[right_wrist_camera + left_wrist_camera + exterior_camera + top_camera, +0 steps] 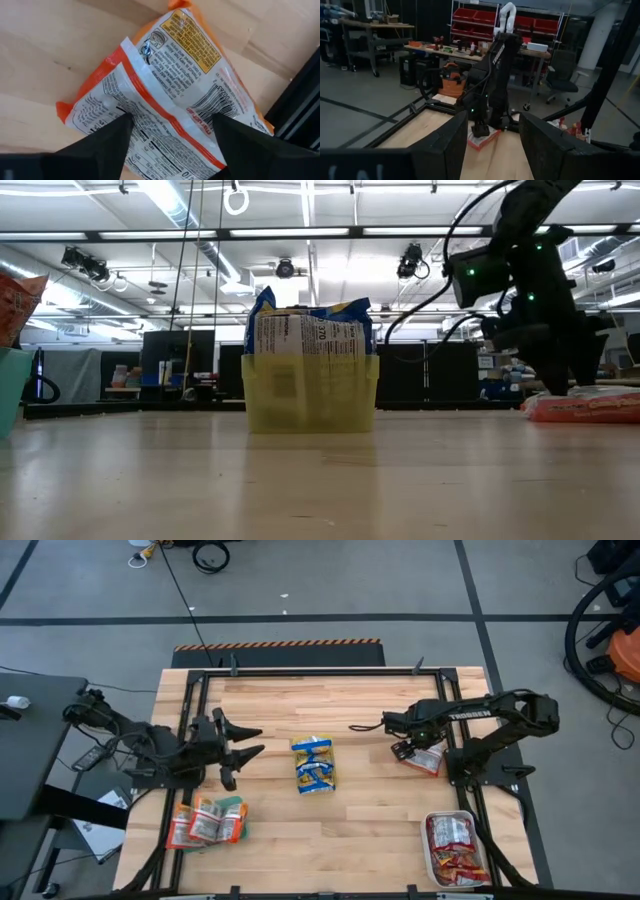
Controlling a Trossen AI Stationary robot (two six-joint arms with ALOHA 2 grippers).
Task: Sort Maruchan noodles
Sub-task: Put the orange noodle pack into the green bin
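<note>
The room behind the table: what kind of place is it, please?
Probably a robotics lab or workshop. The left wrist view shows shelves of red bins, a cluttered workbench and an office chair; the low view shows ceiling strip lights and cameras overhead.

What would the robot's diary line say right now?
right gripper: open over orange packet lying on table | left gripper: open, empty, waiting | blue packets: yellow tray

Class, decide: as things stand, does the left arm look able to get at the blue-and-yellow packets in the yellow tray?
Probably yes. The left end effector is open and points toward the yellow tray with bare table between them; the blue-and-yellow packets lie uncovered on top.
</note>
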